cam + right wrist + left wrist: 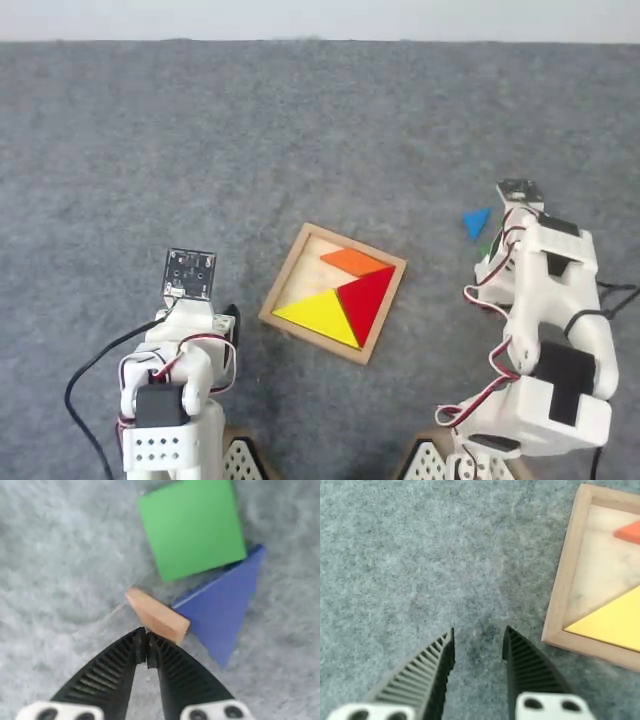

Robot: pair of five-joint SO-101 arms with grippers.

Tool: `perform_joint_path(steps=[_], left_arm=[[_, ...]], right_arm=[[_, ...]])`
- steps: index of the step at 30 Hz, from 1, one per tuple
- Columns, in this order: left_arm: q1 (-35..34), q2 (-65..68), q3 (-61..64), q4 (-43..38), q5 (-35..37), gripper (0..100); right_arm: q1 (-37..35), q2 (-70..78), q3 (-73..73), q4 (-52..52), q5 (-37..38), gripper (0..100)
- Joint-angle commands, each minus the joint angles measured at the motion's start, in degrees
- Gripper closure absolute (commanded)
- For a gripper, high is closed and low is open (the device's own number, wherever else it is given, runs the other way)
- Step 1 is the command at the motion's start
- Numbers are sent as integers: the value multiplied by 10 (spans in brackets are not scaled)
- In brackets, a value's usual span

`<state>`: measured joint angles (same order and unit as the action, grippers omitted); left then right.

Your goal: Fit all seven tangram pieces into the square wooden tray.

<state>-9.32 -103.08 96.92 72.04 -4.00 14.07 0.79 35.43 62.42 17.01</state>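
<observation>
The square wooden tray [285, 285] lies at the middle of the table, holding an orange piece [355, 261], a red triangle [367, 296] and a yellow triangle [318, 314]. My left gripper [479, 637] is open over bare carpet beside the tray's edge [565, 580]. My right gripper [146, 639] is shut, its tips touching a tan wooden piece [157, 616] that rests against a dark blue triangle [220, 612]. Just beyond them lies a green square [192, 527]. A light blue triangle [477, 222] sits by the right arm [545, 300].
Grey carpet covers the whole table, with open room behind and to the left of the tray. The left arm [185, 345] stands at the front left, close to the tray's near-left corner.
</observation>
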Motion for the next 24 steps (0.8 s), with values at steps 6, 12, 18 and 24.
perform_joint_path(steps=[6,12,18,24], left_arm=[[0,-16,-5,5,-4,847],[0,-16,-5,5,-4,847],[0,-16,-5,5,-4,847],[0,-16,-5,5,-4,847]], right_arm=[[-144,-7,-68,-8,-30,987],[-161,-7,-106,51,40,922],[-76,-7,-123,100,120,833],[-47,0,-80,29,157,829]])
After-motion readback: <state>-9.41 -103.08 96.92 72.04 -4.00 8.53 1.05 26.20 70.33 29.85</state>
